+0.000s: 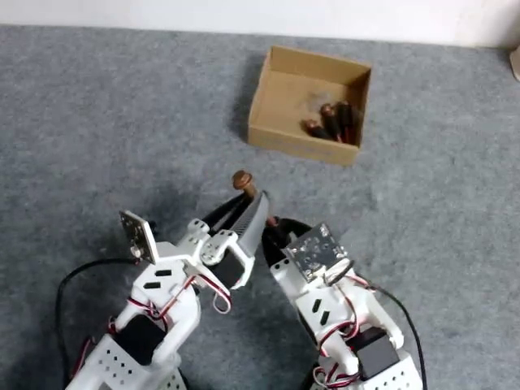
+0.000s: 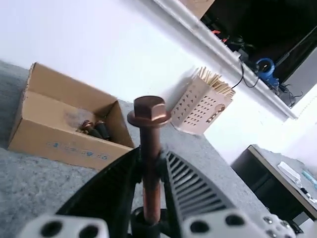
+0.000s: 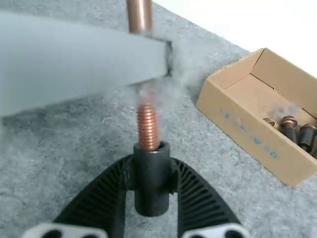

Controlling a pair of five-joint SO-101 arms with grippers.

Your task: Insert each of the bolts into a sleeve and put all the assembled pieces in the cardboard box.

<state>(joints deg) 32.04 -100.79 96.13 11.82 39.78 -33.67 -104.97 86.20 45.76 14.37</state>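
A copper-coloured bolt [image 2: 150,134] with a flanged hexagonal head and a threaded end is clamped by the left gripper [image 2: 149,157] just below the centre of the high view, its head pointing toward the top of the frame. Its threaded tip is seen entering a short black sleeve [image 3: 151,178], which is gripped firmly by the right gripper [image 3: 151,166]. The cardboard box [image 1: 301,146] is set on grey carpet [image 1: 97,122] at upper centre, well apart. 3 dark assembled pieces [image 1: 331,120] are held in its right-hand corner.
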